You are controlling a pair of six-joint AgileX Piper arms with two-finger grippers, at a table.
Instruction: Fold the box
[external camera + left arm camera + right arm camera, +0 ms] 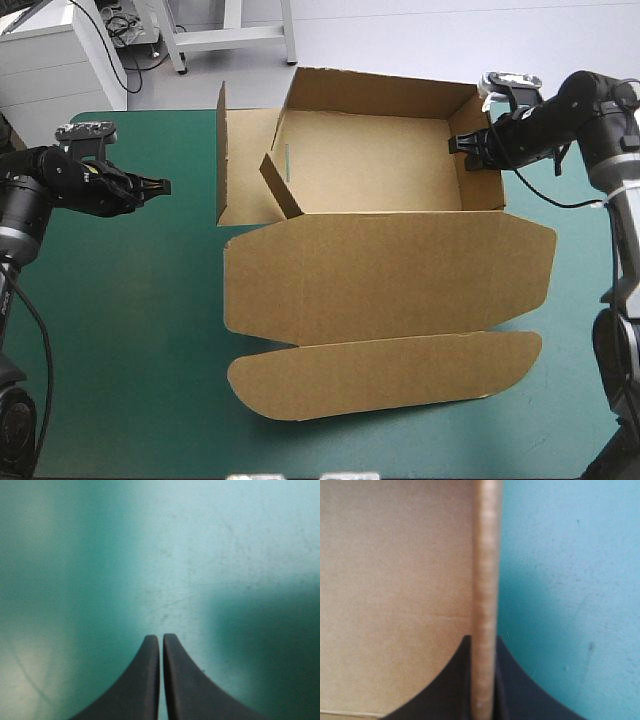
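The brown box (380, 165) stands mid-table as an open tray with its far and right walls raised. Its lid (390, 280) lies flat toward the near edge, ending in a rounded flap (385, 375). The left side panel (245, 165) stands loose, and an inner flap (280, 185) leans inside the tray. My right gripper (466, 145) is shut on the box's right wall; in the right wrist view that wall's edge (485, 605) runs between the fingers. My left gripper (160, 187) hovers left of the box, shut and empty, over bare teal-green cover (175, 580).
The teal-green table (130, 300) lies bare to the left of the box. White furniture stands beyond the far edge at the left.
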